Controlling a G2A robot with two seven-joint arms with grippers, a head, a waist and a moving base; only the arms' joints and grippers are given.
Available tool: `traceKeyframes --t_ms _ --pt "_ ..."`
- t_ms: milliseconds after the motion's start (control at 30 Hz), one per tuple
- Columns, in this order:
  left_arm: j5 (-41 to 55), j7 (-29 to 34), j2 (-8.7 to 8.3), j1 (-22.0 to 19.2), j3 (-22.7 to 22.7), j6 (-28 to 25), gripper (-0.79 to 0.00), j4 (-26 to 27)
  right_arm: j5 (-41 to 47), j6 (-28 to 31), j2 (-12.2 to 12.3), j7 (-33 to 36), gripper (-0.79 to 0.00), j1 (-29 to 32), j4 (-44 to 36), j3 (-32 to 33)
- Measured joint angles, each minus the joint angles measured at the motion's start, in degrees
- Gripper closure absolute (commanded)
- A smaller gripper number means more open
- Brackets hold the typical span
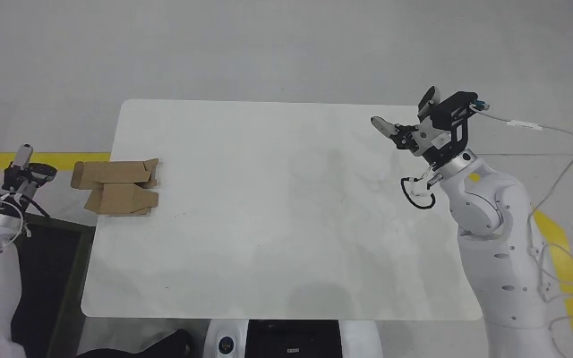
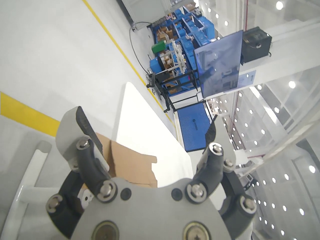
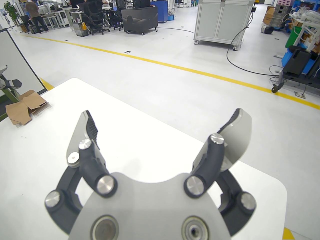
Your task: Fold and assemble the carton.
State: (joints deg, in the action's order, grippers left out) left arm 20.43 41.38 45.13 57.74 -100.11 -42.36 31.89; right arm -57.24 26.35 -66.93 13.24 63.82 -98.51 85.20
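Lying flat at the near-left edge of the white table (image 1: 286,224), the brown carton (image 1: 116,186) juts partly past the rim, toward the left gripper (image 2: 147,131). That gripper hangs off the table, just beside the overhanging end. Its jaws are spread wide and empty, and the carton sits close below and ahead of them. The right gripper (image 3: 162,123) hangs over the opposite side of the table, well apart from the carton. Its jaws are also wide and hold nothing, and the carton lies far ahead of them, across bare tabletop. The carton appears to lie in collapsed layers with flaps splayed, though which panels are creased or tucked cannot be made out from here. Judging by this layout, the job has not begun and the step in hand is the first grasp. It would likely go best with the left jaws closing on the free overhanging panel, where both fingers can get around the board. The right gripper could then cross over to steady the body, so that folds follow the scored lines and do not buckle.
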Motion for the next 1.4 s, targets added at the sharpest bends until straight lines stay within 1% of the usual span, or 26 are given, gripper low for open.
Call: traceKeyframes --t_ms 100,167,267,333,433,500,567,633,667,700,733,767,800,1133,1400 --pt "-5.2 -4.05 0.0 -0.39 1.21 0.41 -0.785 -1.27 0.0 0.0 0.0 0.0 -0.785 0.0 0.0 0.0" --pt "-7.39 -6.44 0.41 -0.75 2.44 2.35 -0.785 -2.02 0.0 0.0 0.0 0.0 -0.785 0.0 0.0 0.0" --pt "-7.54 -7.11 1.16 -1.42 3.96 5.39 -0.785 -2.96 0.0 0.0 0.0 0.0 -0.785 0.0 0.0 0.0" --pt "-8.12 -7.15 1.51 -1.8 4.87 6.41 -0.785 -3.2 0.0 0.0 0.0 0.0 -0.785 0.0 0.0 0.0" --pt "-8.16 -6.44 2.1 -2.38 6.08 7.12 -0.785 -3.63 0.0 0.0 0.0 0.0 -0.785 0.0 0.0 0.0" --pt "-6.33 -4.4 2.57 -2.84 6.42 7.86 -0.785 -4.43 0.0 0.0 0.0 0.0 -0.785 0.0 0.0 0.0" --pt "-3.6 -1.45 2.86 -3.45 6.48 9.78 -0.785 -5.22 0.0 0.0 0.0 0.0 -0.785 0.0 0.0 0.0" --pt "-3.82 0.08 2.81 -4.03 6.77 9.66 -0.785 -5.54 0.0 0.0 0.0 0.0 -0.785 0.0 0.0 0.0" --pt "-4.52 0.31 2.82 -4.21 6.94 9.36 -0.668 -5.76 0.0 0.0 0.0 0.0 -0.785 0.0 0.0 0.0" --pt "-5.16 0.44 2.88 -4.47 7.19 9.2 -0.416 -6.09 0.0 0.0 0.0 0.0 -0.785 0.0 0.0 0.0" --pt "-5.28 0.61 2.96 -4.7 7.39 9.29 -0.259 -6.36 0.0 0.0 0.0 0.0 -0.785 0.0 0.0 0.0" --pt "-5.28 0.83 3.07 -4.92 7.59 9.51 -0.068 -6.65 0.0 0.0 0.0 0.0 -0.785 0.0 0.0 0.0" --pt "-5.31 1.12 3.2 -5.22 7.86 9.76 0.0 -6.97 0.0 0.0 0.0 0.0 -0.785 0.0 0.0 0.0" --pt "-4.31 2.71 3.76 -7.18 8.51 8.72 0.0 -8.62 0.0 0.0 0.0 0.0 -0.785 0.0 0.0 0.0" --pt "-0.98 4.99 3.74 -8.19 7.41 7.75 0.0 -7.57 0.0 0.0 0.0 0.0 -0.785 0.0 0.0 0.0"
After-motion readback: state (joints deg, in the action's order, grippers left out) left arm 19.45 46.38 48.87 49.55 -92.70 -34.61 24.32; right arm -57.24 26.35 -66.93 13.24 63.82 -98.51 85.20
